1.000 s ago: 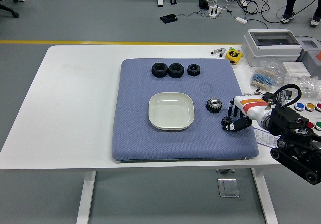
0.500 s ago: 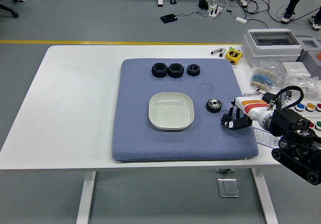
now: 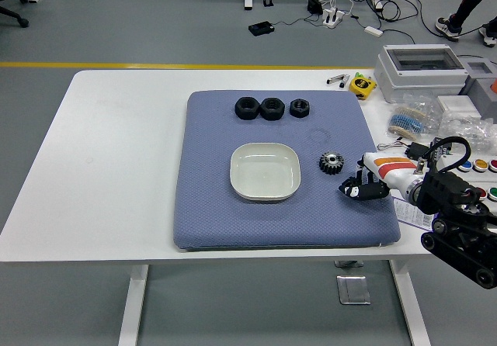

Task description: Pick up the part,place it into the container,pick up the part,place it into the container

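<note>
Bowl empty, nothing placed yet; right hand curled, holding the small gear, just beside the big gear.

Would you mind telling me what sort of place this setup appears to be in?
Probably a robotics lab or workshop: a white table on a grey floor with a yellow line, loose cables and a power strip behind, and a grey electrical enclosure beside the blue mat.
</note>
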